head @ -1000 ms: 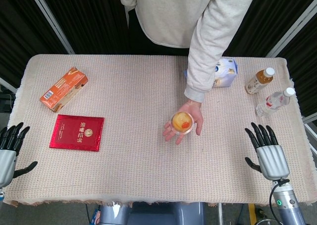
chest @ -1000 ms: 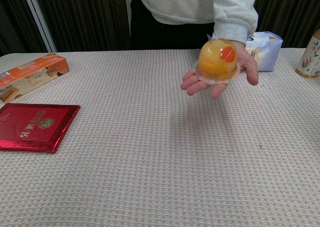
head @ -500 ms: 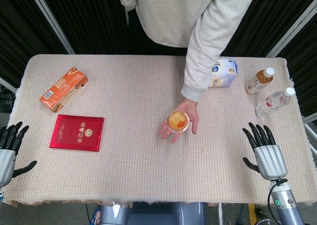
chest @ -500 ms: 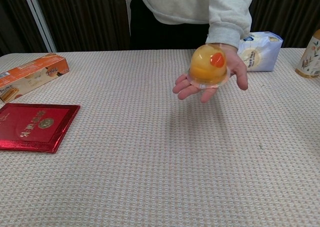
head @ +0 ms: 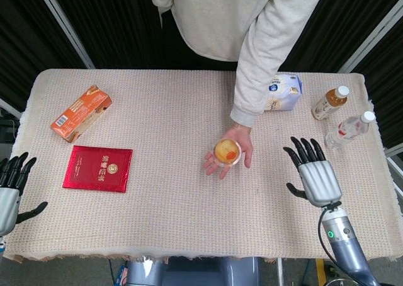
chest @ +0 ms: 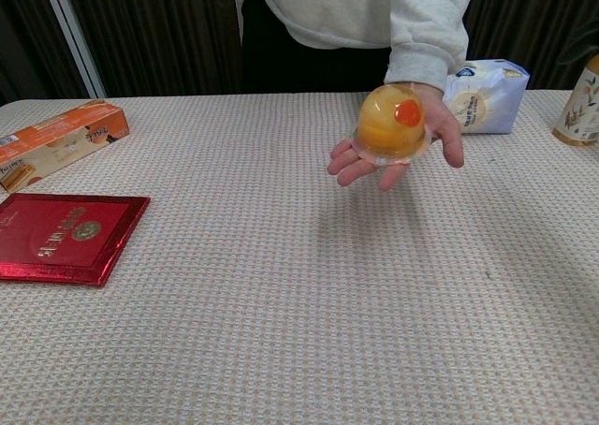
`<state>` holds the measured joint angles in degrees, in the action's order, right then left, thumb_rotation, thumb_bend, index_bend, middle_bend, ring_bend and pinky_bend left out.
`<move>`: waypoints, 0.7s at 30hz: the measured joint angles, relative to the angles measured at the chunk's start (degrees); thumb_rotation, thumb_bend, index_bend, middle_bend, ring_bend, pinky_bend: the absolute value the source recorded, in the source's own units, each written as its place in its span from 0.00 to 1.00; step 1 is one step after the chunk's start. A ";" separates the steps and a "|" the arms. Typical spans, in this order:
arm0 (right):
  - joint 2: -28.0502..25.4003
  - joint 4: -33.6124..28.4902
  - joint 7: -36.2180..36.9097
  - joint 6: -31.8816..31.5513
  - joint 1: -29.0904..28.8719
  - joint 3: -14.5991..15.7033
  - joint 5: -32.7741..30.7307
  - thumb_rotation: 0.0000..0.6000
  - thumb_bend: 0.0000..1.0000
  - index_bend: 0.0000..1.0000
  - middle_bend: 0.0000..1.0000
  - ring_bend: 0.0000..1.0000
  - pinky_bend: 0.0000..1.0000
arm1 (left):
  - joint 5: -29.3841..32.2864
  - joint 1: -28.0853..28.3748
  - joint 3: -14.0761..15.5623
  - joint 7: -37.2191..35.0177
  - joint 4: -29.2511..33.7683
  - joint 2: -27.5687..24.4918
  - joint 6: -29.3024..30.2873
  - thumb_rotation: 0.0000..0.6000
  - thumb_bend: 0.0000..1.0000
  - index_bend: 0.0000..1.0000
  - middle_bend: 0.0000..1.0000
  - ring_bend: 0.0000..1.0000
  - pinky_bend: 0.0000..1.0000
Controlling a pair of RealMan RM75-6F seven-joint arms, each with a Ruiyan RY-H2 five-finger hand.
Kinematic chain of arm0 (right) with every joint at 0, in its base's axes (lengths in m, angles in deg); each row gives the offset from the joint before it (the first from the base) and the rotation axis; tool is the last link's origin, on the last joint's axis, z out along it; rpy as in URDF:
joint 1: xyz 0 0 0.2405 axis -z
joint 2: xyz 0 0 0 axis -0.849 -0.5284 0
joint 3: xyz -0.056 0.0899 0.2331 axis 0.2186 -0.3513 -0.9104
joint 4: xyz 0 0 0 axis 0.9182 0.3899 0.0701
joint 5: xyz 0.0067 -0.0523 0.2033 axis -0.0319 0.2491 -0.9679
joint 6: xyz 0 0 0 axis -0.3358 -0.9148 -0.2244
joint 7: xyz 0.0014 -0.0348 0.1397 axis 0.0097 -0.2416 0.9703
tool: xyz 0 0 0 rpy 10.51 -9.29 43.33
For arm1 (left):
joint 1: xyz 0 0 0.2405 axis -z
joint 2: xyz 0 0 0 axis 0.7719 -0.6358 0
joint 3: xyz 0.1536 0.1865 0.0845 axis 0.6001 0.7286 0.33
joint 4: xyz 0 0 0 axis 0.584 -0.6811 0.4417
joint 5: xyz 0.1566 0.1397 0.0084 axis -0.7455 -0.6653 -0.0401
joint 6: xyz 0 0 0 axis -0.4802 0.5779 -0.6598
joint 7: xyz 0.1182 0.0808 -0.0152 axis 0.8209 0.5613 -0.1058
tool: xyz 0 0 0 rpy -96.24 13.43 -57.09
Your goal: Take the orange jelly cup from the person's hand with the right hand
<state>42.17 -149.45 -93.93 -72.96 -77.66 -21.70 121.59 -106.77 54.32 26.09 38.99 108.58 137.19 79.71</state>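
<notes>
An orange jelly cup [head: 227, 152] [chest: 391, 124] with a red spot on top rests on the person's open palm [head: 235, 159] [chest: 398, 149], held above the middle of the table. My right hand [head: 313, 172] is to the right of it, over the table, fingers spread and empty, a clear gap from the cup. My left hand [head: 11, 188] is at the table's front left edge, fingers apart, holding nothing. Only my right hand's fingertips show in the chest view, at the upper right edge.
A red booklet [head: 97, 169] and an orange box [head: 80, 113] lie at the left. A white-blue pouch [head: 282, 92] sits behind the person's arm. Two bottles [head: 329, 102] [head: 348, 129] stand at the far right. The person's sleeve [head: 264, 53] reaches over the far edge.
My right hand has moved left and forward over the table, closer to the cup. The person's hand with the cup shifted left and then held still.
</notes>
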 measured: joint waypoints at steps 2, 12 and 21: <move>-0.13 -2.26 -2.89 1.50 -1.97 -1.54 -4.38 1.00 0.14 0.16 0.04 0.00 0.04 | 0.03 0.02 0.02 -0.20 0.06 -0.06 -0.08 1.00 0.08 0.00 0.00 0.00 0.00; 4.26 -8.36 -17.93 4.73 -15.39 -7.70 -30.35 1.00 0.15 0.18 0.07 0.00 0.09 | 0.30 0.18 0.08 -0.95 0.33 -0.38 -0.59 1.00 0.08 0.00 0.00 0.00 0.00; 14.13 -7.29 -26.85 0.48 -26.98 -9.50 -44.12 1.00 0.16 0.19 0.08 0.00 0.09 | 0.29 0.28 0.19 -1.29 0.51 -0.54 -0.86 1.00 0.08 0.00 0.00 0.00 0.00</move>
<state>56.30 -156.74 -120.78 -72.48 -104.65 -31.20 77.47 -106.48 54.60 26.28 37.70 109.10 136.66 78.85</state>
